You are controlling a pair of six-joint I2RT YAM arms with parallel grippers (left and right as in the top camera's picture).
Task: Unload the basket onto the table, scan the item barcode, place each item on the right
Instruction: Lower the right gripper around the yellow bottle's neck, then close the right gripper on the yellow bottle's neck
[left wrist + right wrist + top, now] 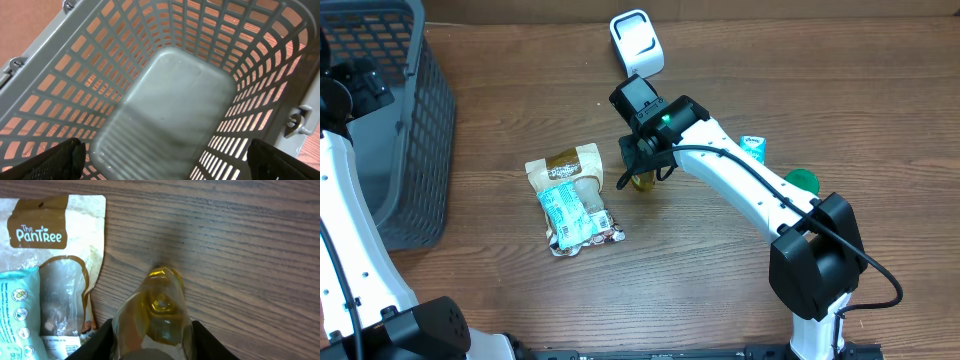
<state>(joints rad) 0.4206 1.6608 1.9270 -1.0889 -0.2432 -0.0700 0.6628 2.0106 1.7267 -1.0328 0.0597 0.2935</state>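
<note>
Our left arm reaches up along the far left side, and its left gripper is spread wide. Our right arm stretches toward the middle with the wrist pitched down. The right gripper has its fingers flanking an amber bottle, seemingly touching its sides.

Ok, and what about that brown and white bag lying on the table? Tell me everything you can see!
The bag is a flat pouch, cream with brown trim, and it says The PanTree near the top. It has a see-through window in the middle and looks like thin, crinkly plastic. It lies flat on the wooden table. A light blue packet lies on its lower half. A yellowish bottle sits close beside it.
</note>
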